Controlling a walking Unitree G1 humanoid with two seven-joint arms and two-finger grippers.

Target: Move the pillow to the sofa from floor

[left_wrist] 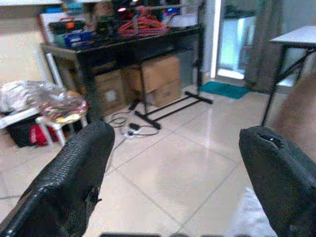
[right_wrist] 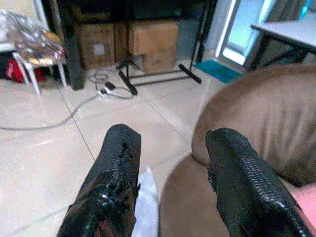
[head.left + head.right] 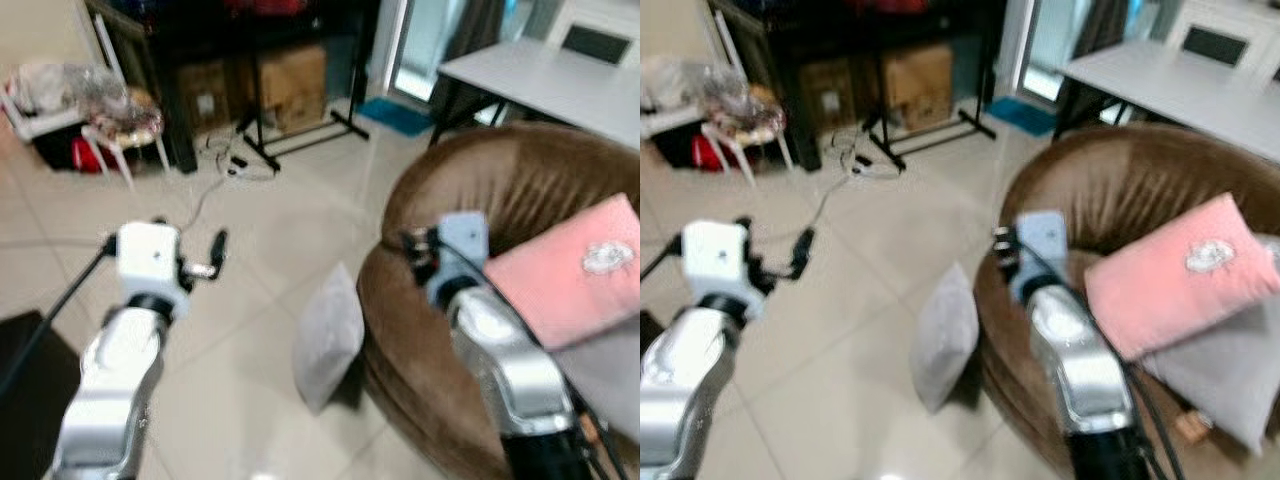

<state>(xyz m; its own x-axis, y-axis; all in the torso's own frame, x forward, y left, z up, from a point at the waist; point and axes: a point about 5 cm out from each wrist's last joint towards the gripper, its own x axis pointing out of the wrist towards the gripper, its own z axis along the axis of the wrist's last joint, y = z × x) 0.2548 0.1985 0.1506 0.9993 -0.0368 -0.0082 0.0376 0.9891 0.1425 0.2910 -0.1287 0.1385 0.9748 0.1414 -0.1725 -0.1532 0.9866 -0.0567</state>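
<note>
A: Pillow (image 3: 328,338) first, the grey one: it stands on edge on the tiled floor (image 3: 240,250), leaning against the front of the brown sofa (image 3: 520,190), below and between the two pincers, nearer the right one.

B: Start at the far left for me.

A: Far left, beyond the left pincer (image 1: 173,173), a small white stool (image 3: 115,140) piled with crinkled plastic. Further back a dark rack (image 1: 123,44) with cardboard boxes (image 1: 153,79) under it, and a black stand with cables (image 3: 225,165) trailing over the tiles.

B: And the left pincer itself?

A: Raised over bare floor, fingers (image 1: 69,182) spread wide, nothing between them. In the wrist view a pale edge of the pillow shows just under its right finger.

B: Over to the right?

A: Right pincer (image 2: 168,182) is up at the sofa's rounded arm, fingers (image 2: 111,187) parted to a moderate gap, holding nothing. Looking along them, the pillow's white edge sits directly below the gap, with the brown sofa arm beside it.

B: Anything on the seat?

A: To the right of that pincer a pink cushion (image 3: 1175,275) with a small silver patch lies on the sofa, resting on a grey cushion (image 3: 1230,375). Past the sofa back, a white desk (image 3: 550,85) on dark legs, and a teal mat (image 3: 398,115) by the doorway.
</note>
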